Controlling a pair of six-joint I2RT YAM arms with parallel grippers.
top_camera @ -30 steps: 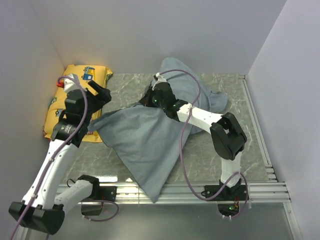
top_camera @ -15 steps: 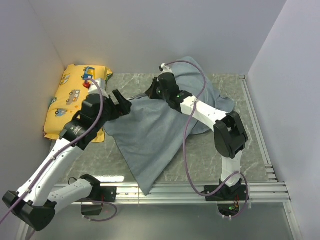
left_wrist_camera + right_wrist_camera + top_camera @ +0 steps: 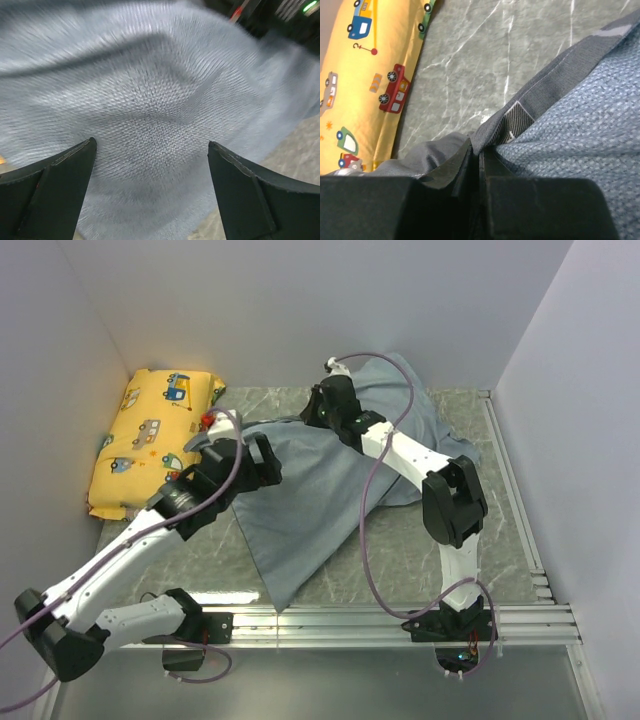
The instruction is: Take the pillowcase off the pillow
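Observation:
The grey-blue pillowcase (image 3: pixel 320 490) lies spread across the middle of the table, bulging at the back right and trailing to a point at the front edge. No white pillow shows; the cloth hides whatever is inside it. My right gripper (image 3: pixel 318 412) is shut on the pillowcase's hem at its back left corner; in the right wrist view the jaws (image 3: pixel 479 155) pinch the seam beside a small label. My left gripper (image 3: pixel 262 462) is open just above the cloth's left side; in the left wrist view the blurred fabric (image 3: pixel 150 100) fills the space between the black fingers (image 3: pixel 240 180).
A yellow cushion (image 3: pixel 150 440) printed with cartoon vehicles lies at the back left against the wall, also in the right wrist view (image 3: pixel 365 80). Walls close in at the back and both sides. A metal rail (image 3: pixel 400 618) runs along the front edge.
My left arm has swung right, from over the yellow cushion onto the pillowcase's left side. My right gripper has drawn the hem toward the back, pulling the cloth's front tip away from the rail.

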